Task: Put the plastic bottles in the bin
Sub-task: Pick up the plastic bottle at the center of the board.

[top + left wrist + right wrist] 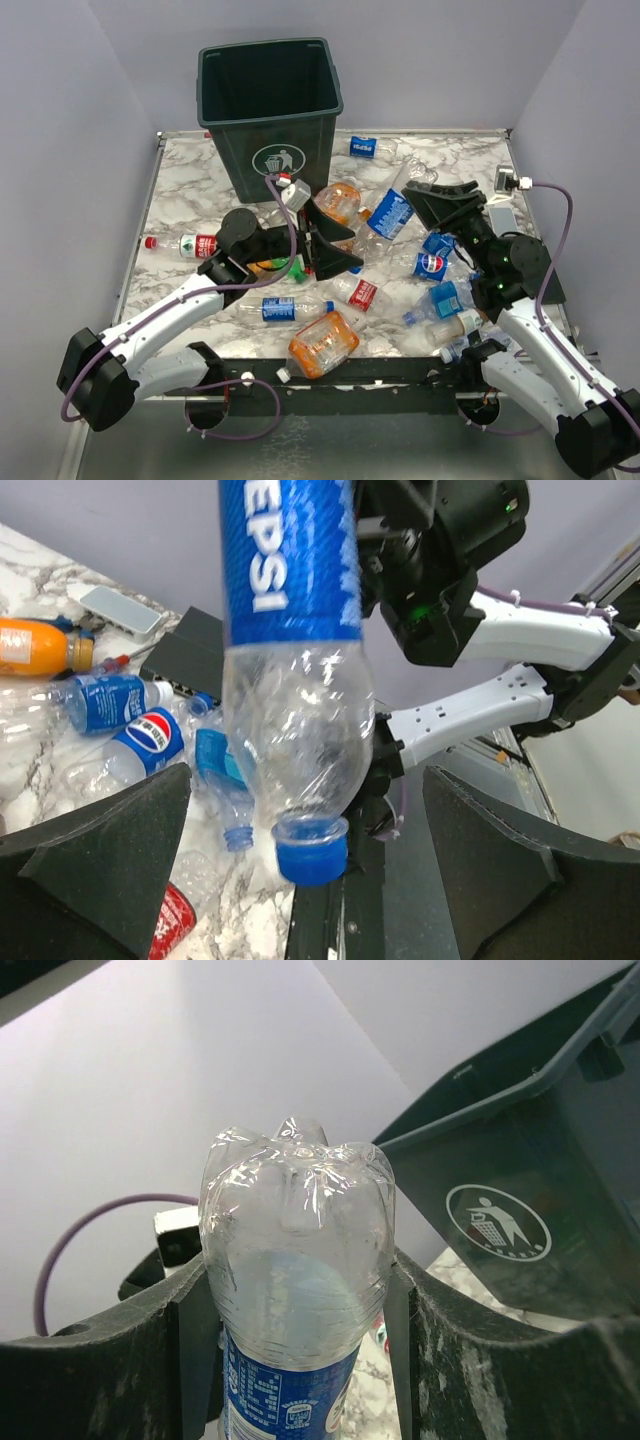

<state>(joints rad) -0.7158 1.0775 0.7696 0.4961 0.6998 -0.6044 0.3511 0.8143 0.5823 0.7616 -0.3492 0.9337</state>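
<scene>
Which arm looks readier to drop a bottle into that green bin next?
Probably the left. The right hand already grips a blue-labelled bottle, and the bin stands just ahead of it. The left hand is wide open and about to take the bottle by its cap end.

Dark green bin [262, 120], grey-veined white marble table [195, 190], blue-labelled clear bottle [290, 590].

Pepsi bottle [292, 680], upper end off-frame

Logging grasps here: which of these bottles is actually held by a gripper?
The blue-labelled Pepsi bottle, clamped between the fingers of the right gripper. The rest lie loose on the table, and none of them is in a gripper.
</scene>
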